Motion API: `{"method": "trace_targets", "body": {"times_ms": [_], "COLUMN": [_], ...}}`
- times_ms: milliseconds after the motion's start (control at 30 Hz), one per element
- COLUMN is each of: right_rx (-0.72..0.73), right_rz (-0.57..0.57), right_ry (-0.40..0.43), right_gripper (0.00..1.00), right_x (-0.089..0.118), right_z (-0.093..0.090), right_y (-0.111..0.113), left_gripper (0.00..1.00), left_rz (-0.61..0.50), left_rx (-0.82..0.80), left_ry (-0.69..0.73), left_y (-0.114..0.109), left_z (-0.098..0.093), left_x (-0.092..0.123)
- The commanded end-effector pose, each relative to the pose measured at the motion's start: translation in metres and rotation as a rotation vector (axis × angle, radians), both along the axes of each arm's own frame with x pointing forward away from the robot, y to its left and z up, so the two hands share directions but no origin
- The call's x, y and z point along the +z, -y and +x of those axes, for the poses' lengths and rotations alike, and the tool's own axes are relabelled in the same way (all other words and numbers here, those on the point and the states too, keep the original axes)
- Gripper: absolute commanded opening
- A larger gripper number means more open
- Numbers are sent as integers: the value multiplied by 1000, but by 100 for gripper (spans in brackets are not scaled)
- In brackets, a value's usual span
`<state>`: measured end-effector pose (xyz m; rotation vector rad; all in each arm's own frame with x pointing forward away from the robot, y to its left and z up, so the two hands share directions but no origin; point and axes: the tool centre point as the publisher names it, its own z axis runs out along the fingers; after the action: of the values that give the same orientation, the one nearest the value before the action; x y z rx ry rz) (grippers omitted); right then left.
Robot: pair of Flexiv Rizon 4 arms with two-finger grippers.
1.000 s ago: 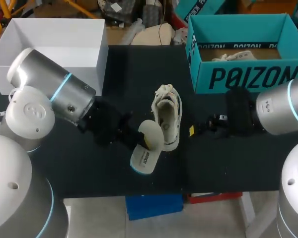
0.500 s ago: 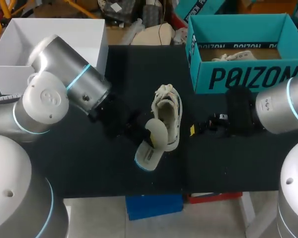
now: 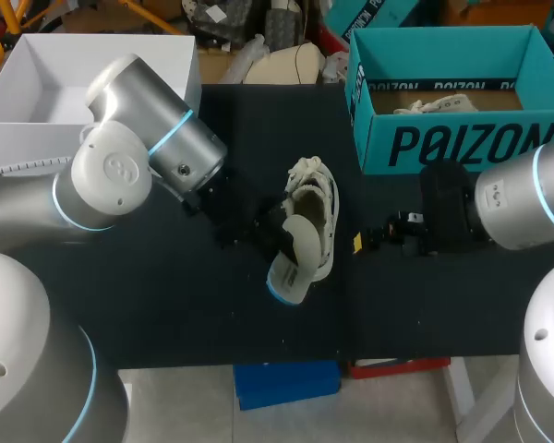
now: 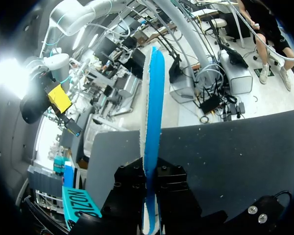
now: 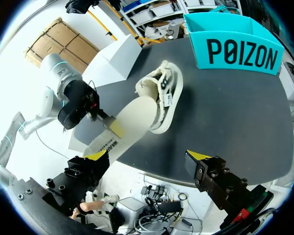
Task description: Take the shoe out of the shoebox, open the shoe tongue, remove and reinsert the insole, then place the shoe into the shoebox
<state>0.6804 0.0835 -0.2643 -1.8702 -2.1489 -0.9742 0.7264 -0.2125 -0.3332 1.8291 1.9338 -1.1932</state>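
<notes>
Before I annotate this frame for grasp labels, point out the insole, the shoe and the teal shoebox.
insole [image 3: 293, 258], head view, its middle.
shoe [image 3: 321, 198], head view, upper beside the opening.
teal shoebox [image 3: 462, 143], head view, front wall.

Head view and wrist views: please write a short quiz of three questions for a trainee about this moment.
1. What holds the insole? A: the left gripper. B: the right gripper. C: nothing.
2. True or false: the right gripper is open.
3. Fill in: the shoe lies on the ___.

Key: 1 A. 2 true. 3 table.
</notes>
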Motion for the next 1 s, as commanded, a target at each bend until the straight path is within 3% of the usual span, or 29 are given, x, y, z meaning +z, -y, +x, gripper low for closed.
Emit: {"method": "trace_targets", "body": {"times_ms": [33, 667, 1000], "right_rx": [-2, -2, -2], "right_rz": [-4, -4, -4], "right_ry": [-1, -1, -1], "right_gripper": [100, 100, 100], "right_x": [0, 0, 0], "right_z": [0, 0, 0], "right_y": [-2, -2, -2], "left_gripper": [0, 0, 0], "left_rz": [13, -11, -18], "left_rx": [-10, 36, 74], "left_ry": [-1, -14, 34], "left_y": [12, 17, 30], "left_z": [9, 29, 54], "left_x": [-5, -21, -33]}}
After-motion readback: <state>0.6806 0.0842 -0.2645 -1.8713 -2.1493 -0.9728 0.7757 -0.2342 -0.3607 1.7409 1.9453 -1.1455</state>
